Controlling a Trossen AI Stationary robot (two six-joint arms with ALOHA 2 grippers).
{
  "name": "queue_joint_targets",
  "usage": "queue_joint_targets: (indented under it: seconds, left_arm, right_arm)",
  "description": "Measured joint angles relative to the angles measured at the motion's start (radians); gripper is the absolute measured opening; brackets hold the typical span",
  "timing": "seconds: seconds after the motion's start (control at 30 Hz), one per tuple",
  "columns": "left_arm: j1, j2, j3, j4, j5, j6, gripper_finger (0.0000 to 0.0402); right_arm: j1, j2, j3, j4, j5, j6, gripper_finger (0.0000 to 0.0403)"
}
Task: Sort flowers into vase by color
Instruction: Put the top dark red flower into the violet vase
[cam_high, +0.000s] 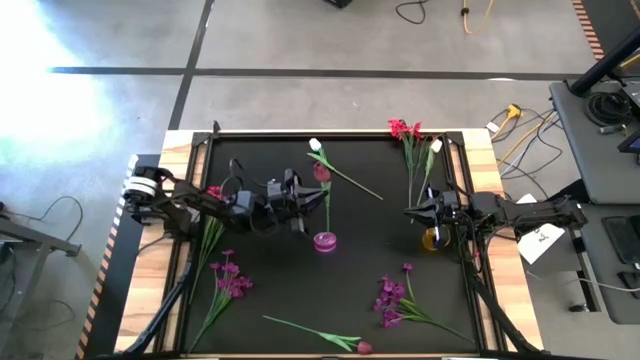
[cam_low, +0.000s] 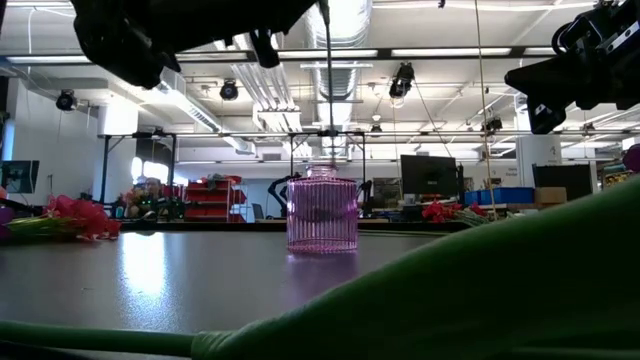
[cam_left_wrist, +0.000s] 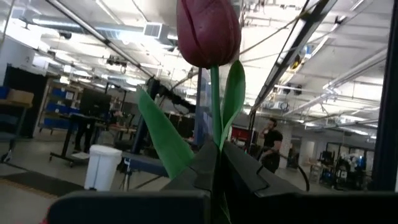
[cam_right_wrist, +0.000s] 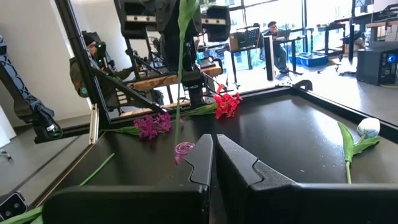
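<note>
My left gripper (cam_high: 303, 205) stands near the table's middle, shut on a tulip with a dark red bloom (cam_left_wrist: 208, 31). Its green stem (cam_low: 328, 80) runs straight down to the neck of the pink glass vase (cam_low: 322, 210), which shows from above as a pink ring (cam_high: 325, 241). My right gripper (cam_right_wrist: 213, 152) is shut and holds nothing. It hovers at the table's right beside an amber vase (cam_high: 433, 239). Other flowers lie flat on the table: a white bud (cam_high: 316, 146), red blooms (cam_high: 405, 129), purple clusters (cam_high: 230, 276) (cam_high: 392, 296) and a red tulip (cam_high: 362, 347). My left gripper pinches the tulip's stem (cam_left_wrist: 214, 140) between its two fingers, just below the leaves and well under the bloom. The fingers come level from the table's left and lie across the stem. The flower stands upright, its bloom above the fingers and its lower stem reaching down to the pink vase's mouth.
A raised black frame (cam_high: 330, 134) borders the dark mat. Pink blooms (cam_high: 213, 192) lie under the left arm. Beyond the table stand people, desks and shelving (cam_right_wrist: 273, 37). Cables and a side table (cam_high: 600, 110) are on the right.
</note>
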Motion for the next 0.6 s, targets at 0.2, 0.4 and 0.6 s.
queue_joint_targets:
  seconds: [0.2,0.4,0.6]
  left_arm:
    - [0.000,-0.007,0.007,-0.008,0.008,0.022,0.0000]
    - [0.000,-0.008,0.006,-0.087,0.008,0.023,0.0000]
    - [0.000,-0.008,0.007,-0.206,-0.015,0.006,0.0001]
  right_arm:
    - [0.000,0.000,0.000,-0.001,0.000,0.000,0.0013]
    - [0.000,0.000,0.000,0.000,0.000,0.000,0.0013]
    - [0.000,0.000,0.000,0.000,0.000,0.000,0.0013]
